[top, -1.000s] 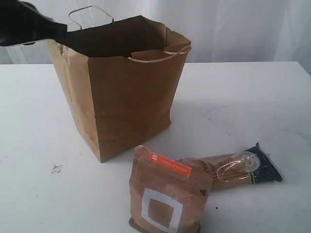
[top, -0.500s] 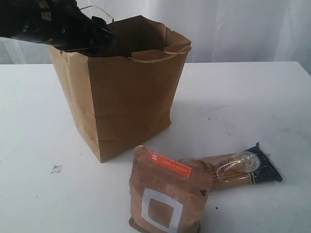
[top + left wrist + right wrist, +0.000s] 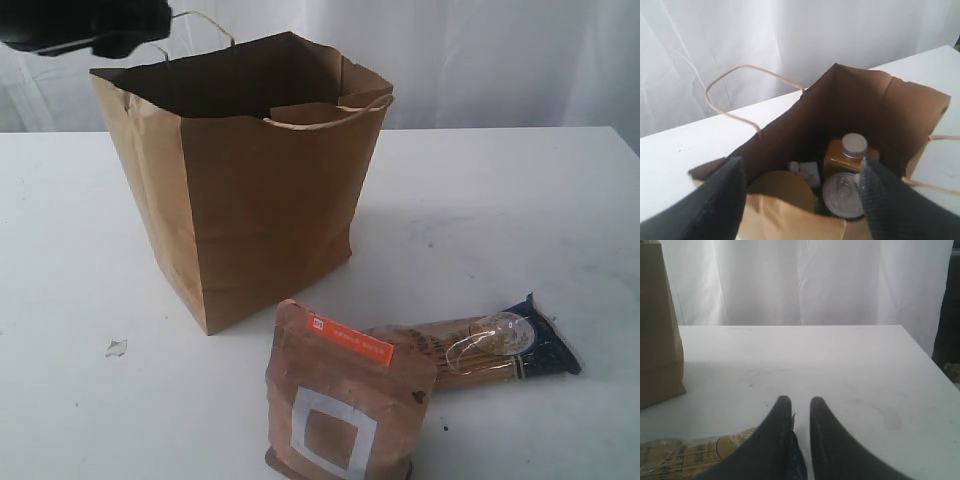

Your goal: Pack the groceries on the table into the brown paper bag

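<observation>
The brown paper bag (image 3: 250,190) stands upright and open on the table (image 3: 500,210). Inside it the left wrist view shows the nut jar's gold lid (image 3: 783,190), the small packet (image 3: 809,173), the yellow white-capped jar (image 3: 852,152) and the tin can (image 3: 842,195). My left gripper (image 3: 802,200) hangs open and empty above the bag's mouth. The brown pouch with white square (image 3: 345,400) stands in front of the bag. The spaghetti pack (image 3: 480,350) lies beside it. My right gripper (image 3: 796,405) is held well above the table, short of the pack, fingers almost together and holding nothing.
A small white scrap (image 3: 116,348) lies on the table to the left of the bag. White curtains hang behind the table. The table's far edge and right corner (image 3: 902,327) show in the right wrist view.
My left arm reached over the bag's mouth, then lifted out and back to the upper left. The pouch, the spaghetti pack and the bag have not moved.
</observation>
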`<state>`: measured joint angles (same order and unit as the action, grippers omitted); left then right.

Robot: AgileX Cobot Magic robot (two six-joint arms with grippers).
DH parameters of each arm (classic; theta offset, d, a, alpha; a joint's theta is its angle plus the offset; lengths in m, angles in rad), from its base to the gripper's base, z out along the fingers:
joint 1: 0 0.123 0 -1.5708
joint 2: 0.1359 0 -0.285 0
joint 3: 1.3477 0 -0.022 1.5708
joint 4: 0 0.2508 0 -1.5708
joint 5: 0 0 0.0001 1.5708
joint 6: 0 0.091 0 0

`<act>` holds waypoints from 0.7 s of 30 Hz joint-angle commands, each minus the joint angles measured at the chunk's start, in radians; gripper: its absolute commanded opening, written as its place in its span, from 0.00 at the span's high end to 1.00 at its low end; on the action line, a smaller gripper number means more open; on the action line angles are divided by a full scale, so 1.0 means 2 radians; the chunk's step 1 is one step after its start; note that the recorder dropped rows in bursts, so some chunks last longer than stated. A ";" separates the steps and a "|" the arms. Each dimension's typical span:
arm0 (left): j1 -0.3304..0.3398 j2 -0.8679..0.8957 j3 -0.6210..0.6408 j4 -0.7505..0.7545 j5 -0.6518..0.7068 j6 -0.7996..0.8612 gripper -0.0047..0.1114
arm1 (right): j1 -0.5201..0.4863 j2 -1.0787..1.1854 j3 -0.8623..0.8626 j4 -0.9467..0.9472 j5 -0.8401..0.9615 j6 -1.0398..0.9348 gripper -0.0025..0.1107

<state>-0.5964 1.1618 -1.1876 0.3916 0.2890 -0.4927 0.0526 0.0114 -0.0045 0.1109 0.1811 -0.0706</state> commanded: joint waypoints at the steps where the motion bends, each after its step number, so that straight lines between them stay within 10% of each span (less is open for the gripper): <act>1: -0.004 -0.085 0.054 -0.017 0.031 0.002 0.53 | -0.002 -0.003 0.002 0.001 -0.007 -0.002 0.86; 7: -0.004 -0.196 0.146 -0.018 0.046 0.001 0.96 | -0.002 -0.003 0.002 0.001 -0.007 -0.002 0.86; 21: -0.004 -0.272 0.206 -0.019 0.222 0.000 0.96 | -0.002 -0.003 0.002 0.001 -0.007 -0.002 0.86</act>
<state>-0.5964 0.6243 -0.7776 0.3608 0.6817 -0.4902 0.0526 0.0114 -0.0045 0.1126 0.1811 -0.0706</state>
